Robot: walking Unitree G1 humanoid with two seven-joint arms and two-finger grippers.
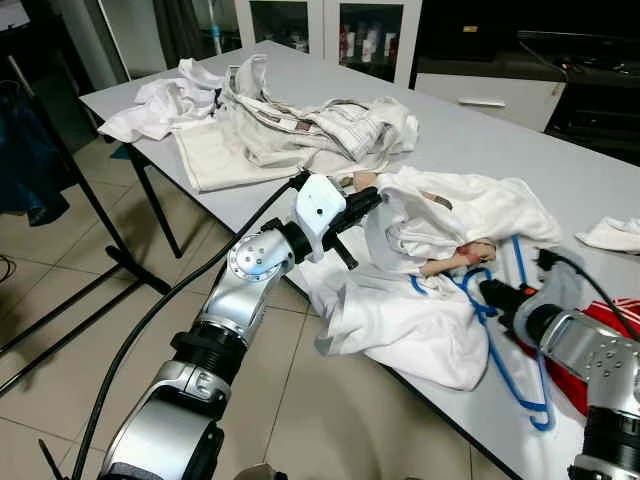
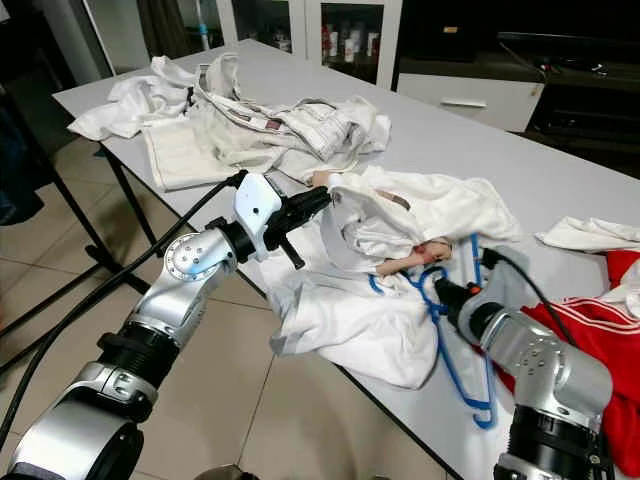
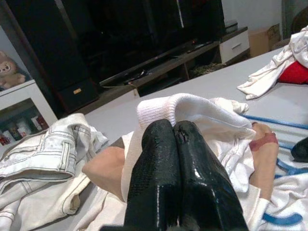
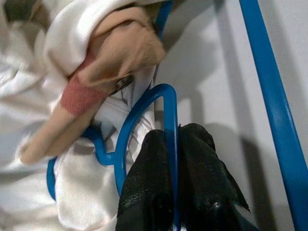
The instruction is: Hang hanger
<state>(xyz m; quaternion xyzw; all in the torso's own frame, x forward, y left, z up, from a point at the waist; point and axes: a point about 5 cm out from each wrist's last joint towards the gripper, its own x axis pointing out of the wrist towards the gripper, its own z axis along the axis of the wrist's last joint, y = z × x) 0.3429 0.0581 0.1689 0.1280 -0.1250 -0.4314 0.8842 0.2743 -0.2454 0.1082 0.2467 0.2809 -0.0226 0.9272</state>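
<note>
on the grey table (image 1: 560, 160), the blue hanger (image 1: 497, 352) lies half under the white shirt (image 1: 440, 250). the right gripper (image 4: 168, 139) is clamped on its hook, likely to pull it free. left of the hanger, the left gripper (image 3: 174, 127) presses against the shirt's collar, fingers together, holding the cloth back.

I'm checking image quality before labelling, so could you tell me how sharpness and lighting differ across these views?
Left and right eye views: evenly lit and sharp, with soft shadows under the white garment on the table. Left wrist view: the left claw is close and glossy, the dark cabinets behind underexposed. Right wrist view: the right claw on the blue hanger is slightly soft, and the hanger casts grey shadows.
</note>
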